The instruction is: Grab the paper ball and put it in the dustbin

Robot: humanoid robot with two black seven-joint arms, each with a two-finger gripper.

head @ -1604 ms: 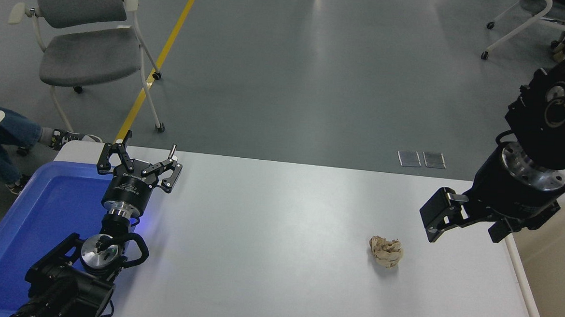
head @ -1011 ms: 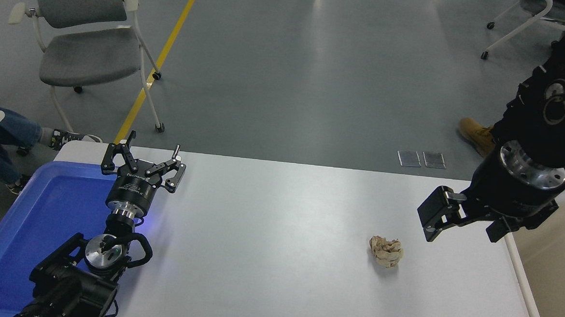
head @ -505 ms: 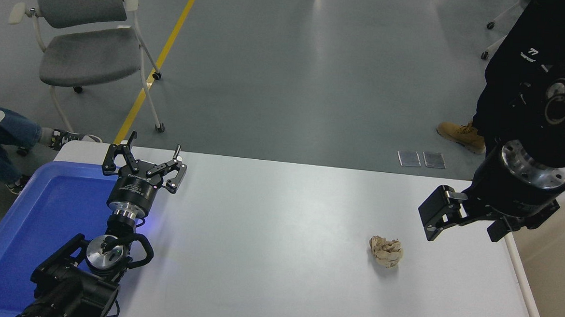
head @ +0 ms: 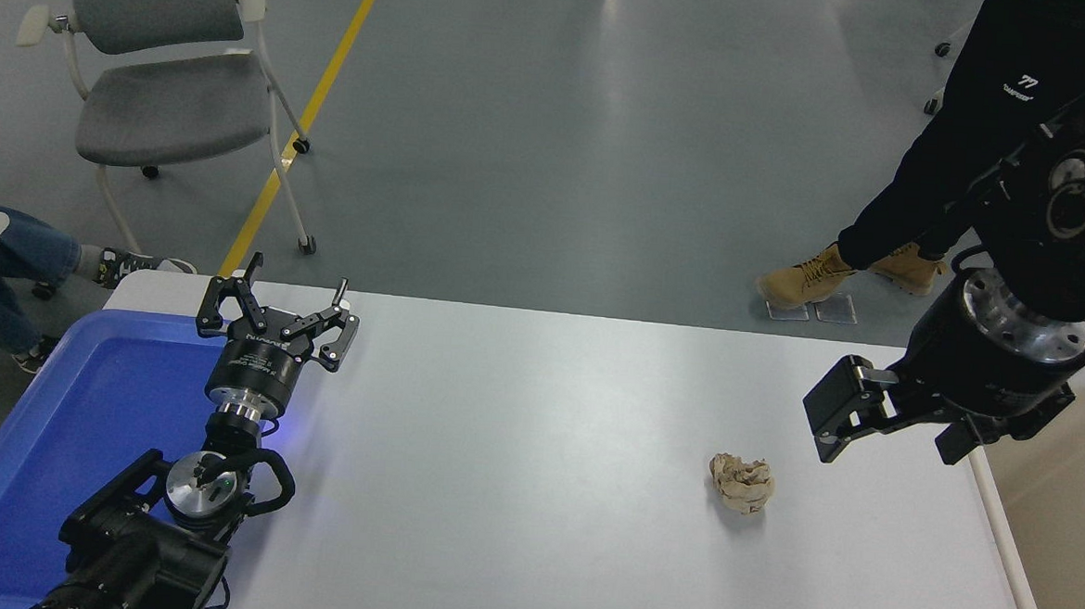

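Crumpled tan paper, the paper ball (head: 742, 483) lies alone on the white table (head: 535, 453), just left of the dustbin (head: 1065, 518) at the table's right end. The right gripper (head: 893, 430) hangs above and beside the ball, fingers apart and holding nothing, probably ready to descend. The left gripper (head: 275, 314) is parked by the blue tray (head: 82, 410), fingers spread.
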